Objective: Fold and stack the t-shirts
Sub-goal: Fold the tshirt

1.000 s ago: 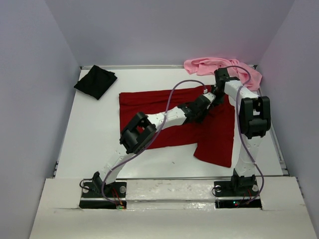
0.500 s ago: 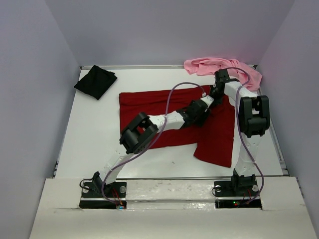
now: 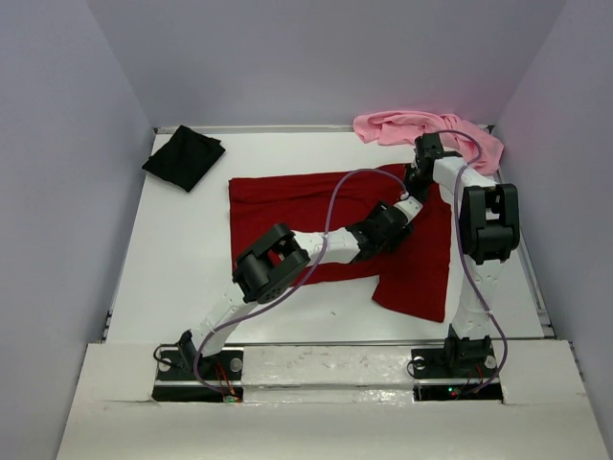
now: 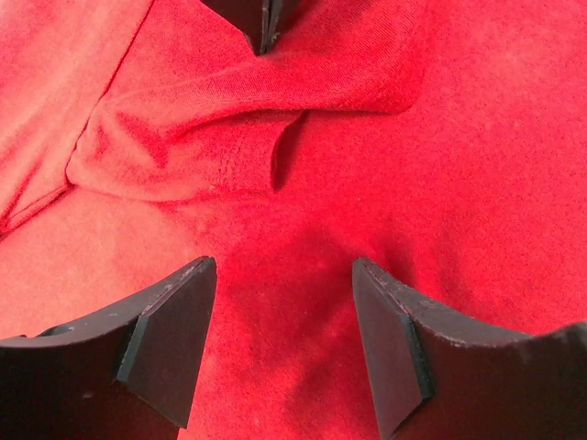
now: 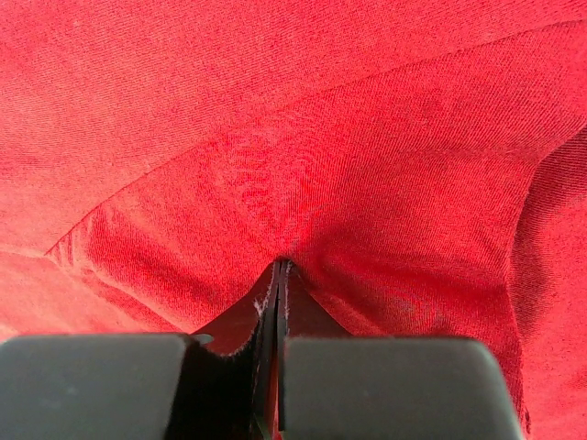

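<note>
- Dark red t-shirt [image 3: 278,201]: spread flat near the middle of the table [image 3: 192,249]. Its long axis runs left to right, and at its right end a shorter flap reaches toward the near edge.
- Right gripper [image 5: 280,275]: jaws closed on a small raised pinch of the dark red cloth. The fabric rises to a ridge at the fingertips and fans out flat beyond them. In the top view this pinch sits at the shirt's far right part.
- Left gripper [image 4: 284,344]: jaws well apart with nothing between them but the flat red cloth below. Whether the fingers [image 4: 165,339] touch the cloth cannot be told.
- Governing relation: the right gripper's tip, with a rumpled fold gathered just before it, lies straight ahead of the left gripper's open jaws, near but apart. The two grippers face each other across this fold.
- Reach: the left arm stretches diagonally across the shirt to that end. The right arm stands on the nearer side and is the better placed there.
- Judgement: any grasp by the left gripper calls for a short advance toward the fold rather than a sideways shift.
- Black t-shirt [image 3: 184,158]: a compact folded shape at the far left, well apart from both grippers.
- Light pink t-shirt [image 3: 402,126]: crumpled at the far right corner, just beyond the right gripper.
</note>
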Robot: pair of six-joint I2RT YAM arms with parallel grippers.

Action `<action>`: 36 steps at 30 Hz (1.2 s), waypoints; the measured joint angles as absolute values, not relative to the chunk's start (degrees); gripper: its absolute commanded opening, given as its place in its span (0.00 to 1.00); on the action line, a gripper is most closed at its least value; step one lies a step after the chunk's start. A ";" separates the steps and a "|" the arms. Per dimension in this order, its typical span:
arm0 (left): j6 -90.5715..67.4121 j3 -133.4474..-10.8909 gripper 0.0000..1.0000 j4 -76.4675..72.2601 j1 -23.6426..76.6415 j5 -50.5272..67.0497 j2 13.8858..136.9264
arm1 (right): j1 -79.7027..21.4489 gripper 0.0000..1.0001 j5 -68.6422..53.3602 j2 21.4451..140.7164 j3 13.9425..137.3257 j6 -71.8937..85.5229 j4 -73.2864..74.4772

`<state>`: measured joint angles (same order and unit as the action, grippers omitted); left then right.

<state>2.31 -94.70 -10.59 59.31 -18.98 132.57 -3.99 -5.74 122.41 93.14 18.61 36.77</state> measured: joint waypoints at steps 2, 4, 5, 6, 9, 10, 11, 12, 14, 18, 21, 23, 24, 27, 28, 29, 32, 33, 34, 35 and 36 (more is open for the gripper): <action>2.68 -94.45 0.73 -10.50 59.55 -19.29 132.33 | -3.86 0.00 -5.85 122.45 93.14 18.61 36.75; 3.03 -94.37 0.73 -10.46 59.64 -19.51 131.96 | -3.81 0.00 -5.96 122.50 93.14 18.61 36.69; 3.20 -94.35 0.73 -10.37 59.64 -19.62 131.72 | -3.79 0.00 -6.04 122.52 93.14 18.61 36.58; 3.31 -94.35 0.73 -10.33 59.64 -19.77 131.44 | -3.77 0.00 -6.09 122.54 93.14 18.61 36.53; 3.70 -94.35 0.72 -10.28 59.64 -20.27 130.45 | -3.75 0.00 -6.31 122.61 93.14 18.61 36.40; 3.79 -94.37 0.72 -10.31 59.61 -20.60 130.15 | -3.75 0.00 -6.31 122.61 93.14 18.61 36.40; 3.84 -94.37 0.72 -10.28 59.59 -20.78 129.99 | -3.75 0.00 -6.35 122.61 93.14 18.61 36.40; 3.97 -94.52 0.73 -10.22 59.57 -21.19 129.93 | -3.75 0.00 -6.42 122.61 93.14 18.61 36.40; 4.08 -95.00 0.73 -9.76 59.57 -21.47 129.93 | -3.75 0.00 -6.46 122.61 93.14 18.61 36.38; 4.10 -97.23 0.73 -8.43 59.51 -21.43 129.93 | -3.75 0.00 -6.48 122.63 93.14 18.61 36.38; 4.03 -99.15 0.73 -8.16 58.96 -20.78 129.99 | -3.75 0.00 -6.48 122.63 93.14 18.61 36.38; 4.03 -100.03 0.74 -8.05 58.61 -20.34 130.06 | -3.75 0.00 -6.48 122.63 93.14 18.59 36.38; 4.03 -100.53 0.74 -7.88 58.35 -20.08 130.21 | -3.75 0.00 -6.48 122.63 93.14 18.59 36.38; 4.03 -101.75 0.74 -7.77 57.74 -19.49 131.13 | -3.75 0.00 -6.48 122.63 93.14 18.59 36.38; 4.03 -102.04 0.74 -7.77 57.56 -19.25 131.46 | -3.75 0.00 -6.48 122.63 93.14 18.59 36.38; 4.03 -102.13 0.74 -7.66 57.34 -19.05 131.79 | -3.75 0.00 -6.48 122.63 93.14 18.59 36.38; 4.01 -102.15 0.74 -7.33 56.80 -18.39 132.99 | -3.75 0.00 -6.48 122.63 93.14 18.59 36.38; 4.01 -102.15 0.74 -7.29 56.62 -18.28 133.32 | -3.75 0.00 -6.48 122.63 93.14 18.59 36.38; 4.01 -102.15 0.74 -6.96 56.49 -18.11 133.80 | -3.75 0.00 -6.48 122.63 93.14 18.59 36.38; 4.01 -102.15 0.74 -6.83 56.40 -17.98 134.17 | -3.75 0.00 -6.48 122.63 93.14 18.59 36.38; 4.01 -102.15 0.73 -6.50 56.38 -17.85 134.43 | -3.75 0.00 -6.48 122.63 93.14 18.59 36.38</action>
